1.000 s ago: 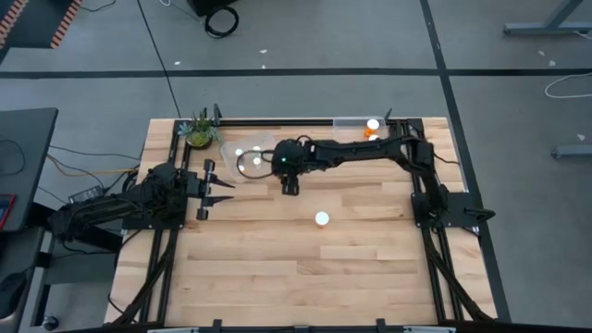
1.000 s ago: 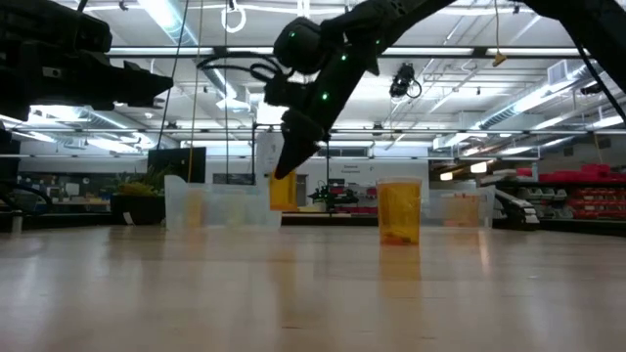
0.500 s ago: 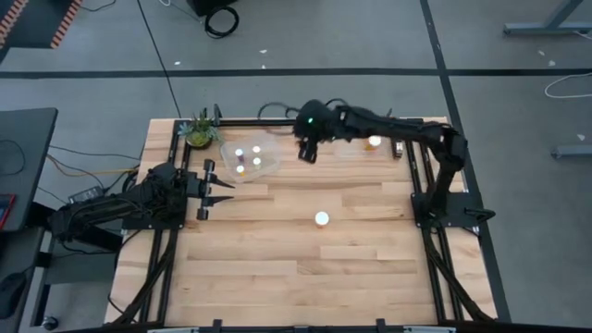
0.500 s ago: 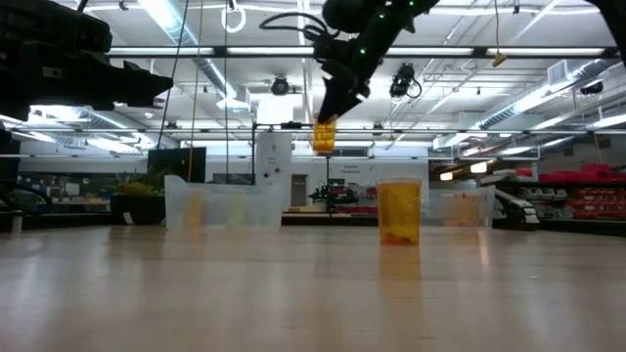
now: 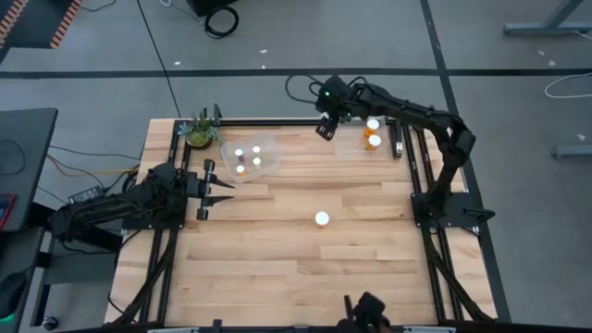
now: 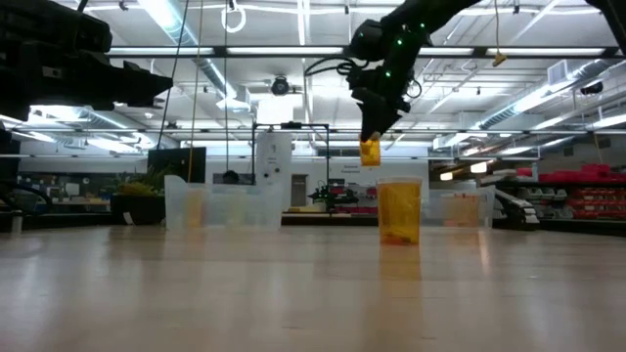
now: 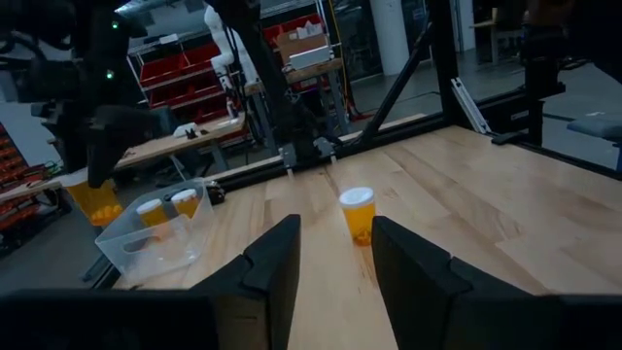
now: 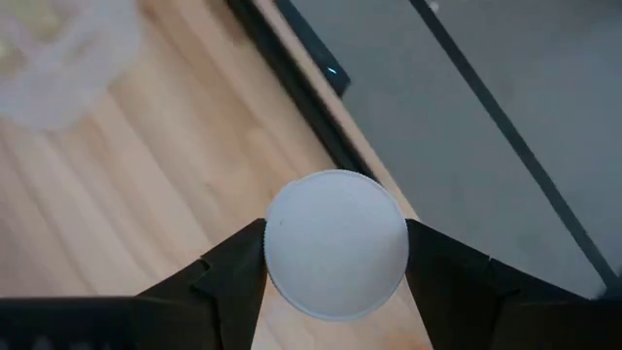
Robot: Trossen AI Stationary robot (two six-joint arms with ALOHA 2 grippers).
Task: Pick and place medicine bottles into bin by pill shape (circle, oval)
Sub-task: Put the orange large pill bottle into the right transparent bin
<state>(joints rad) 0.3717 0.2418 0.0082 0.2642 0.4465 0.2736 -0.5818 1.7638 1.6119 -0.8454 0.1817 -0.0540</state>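
Overhead, the right gripper [image 5: 326, 128] held an orange medicine bottle [image 8: 336, 244] pinched between its fingers [image 8: 233, 282], white cap up. It hung near the table's far edge, beside the clear bin [image 5: 356, 146]. The left gripper [image 5: 225, 195] waited, jaws apart.

The table [image 5: 277, 250] is pale wood in jointed strips — smooth, with a soft sheen. The bins [image 5: 250, 159] are clear, glossy plastic. The bottles [image 7: 357, 216] have translucent orange plastic bodies and matt white caps [image 8: 336, 243] — finely ridged at the rim.
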